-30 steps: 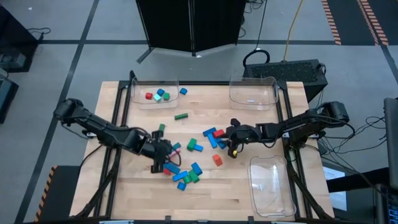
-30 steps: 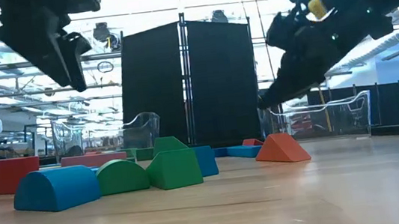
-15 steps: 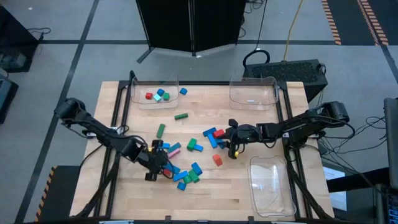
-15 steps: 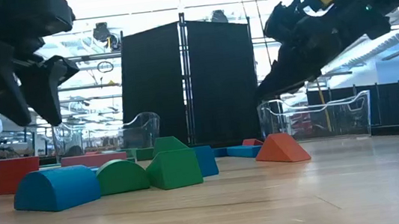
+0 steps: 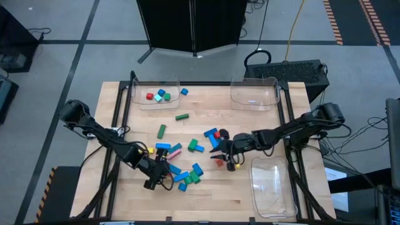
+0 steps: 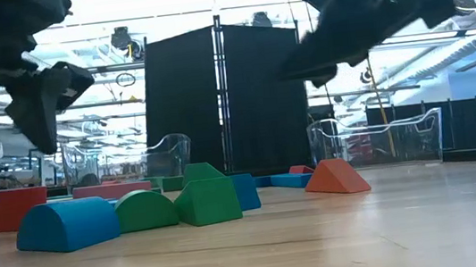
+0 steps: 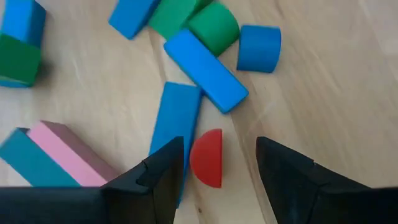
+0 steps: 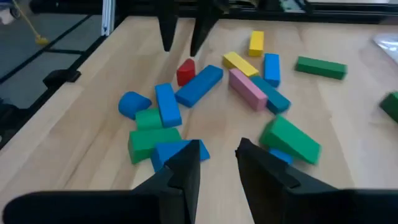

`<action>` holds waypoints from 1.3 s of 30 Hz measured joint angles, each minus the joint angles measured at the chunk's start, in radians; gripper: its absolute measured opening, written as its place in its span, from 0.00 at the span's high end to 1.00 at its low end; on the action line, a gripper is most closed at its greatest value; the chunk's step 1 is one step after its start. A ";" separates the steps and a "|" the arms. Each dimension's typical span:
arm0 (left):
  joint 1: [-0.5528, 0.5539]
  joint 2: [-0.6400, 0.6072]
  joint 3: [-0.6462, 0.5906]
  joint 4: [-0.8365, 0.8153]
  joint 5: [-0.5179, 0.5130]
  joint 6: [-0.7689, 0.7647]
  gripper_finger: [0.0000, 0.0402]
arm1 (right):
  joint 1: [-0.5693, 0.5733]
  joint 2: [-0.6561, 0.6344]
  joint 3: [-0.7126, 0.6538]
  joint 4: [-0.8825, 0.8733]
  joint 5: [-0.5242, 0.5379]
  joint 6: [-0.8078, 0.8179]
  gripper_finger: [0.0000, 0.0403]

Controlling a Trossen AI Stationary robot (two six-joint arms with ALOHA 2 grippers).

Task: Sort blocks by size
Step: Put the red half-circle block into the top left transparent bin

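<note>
Red half-round block (image 7: 208,157) sits between the left gripper (image 7: 214,163)'s parted, empty fingers, blue bar (image 7: 175,127) alongside; right fingers (image 8: 186,167) narrowly apart.

A wooden table (image 5: 262,125) carries a scatter of coloured blocks (image 5: 187,164) across its middle, with a green bar (image 5: 182,117) and a second green block (image 5: 161,130) lying apart from the rest. Three clear trays sit at the edges: the one at the far left (image 5: 155,94) holds a few small blocks, another is at the far right (image 5: 254,92), and a third is at the near right (image 5: 273,185). The left gripper (image 5: 154,182) hangs over the near edge of the scatter; the right gripper (image 5: 222,155) is over its right side.
</note>
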State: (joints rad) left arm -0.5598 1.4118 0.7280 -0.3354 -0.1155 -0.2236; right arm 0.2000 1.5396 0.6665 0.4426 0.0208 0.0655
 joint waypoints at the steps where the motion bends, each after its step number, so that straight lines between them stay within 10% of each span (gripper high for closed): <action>1: 0.000 0.008 0.000 0.013 0.000 0.003 0.50 | 0.004 0.020 0.016 -0.005 0.001 -0.004 0.75; 19: -0.006 0.168 0.001 0.045 -0.008 -0.027 0.51 | 0.013 0.178 0.145 -0.105 0.004 0.018 0.75; 39: -0.005 0.169 0.000 0.068 -0.039 -0.055 0.74 | 0.009 0.179 0.146 -0.163 0.066 0.061 0.75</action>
State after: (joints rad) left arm -0.5652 1.5810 0.7284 -0.2676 -0.1543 -0.2787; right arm 0.2089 1.7187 0.8127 0.2794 0.0864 0.1268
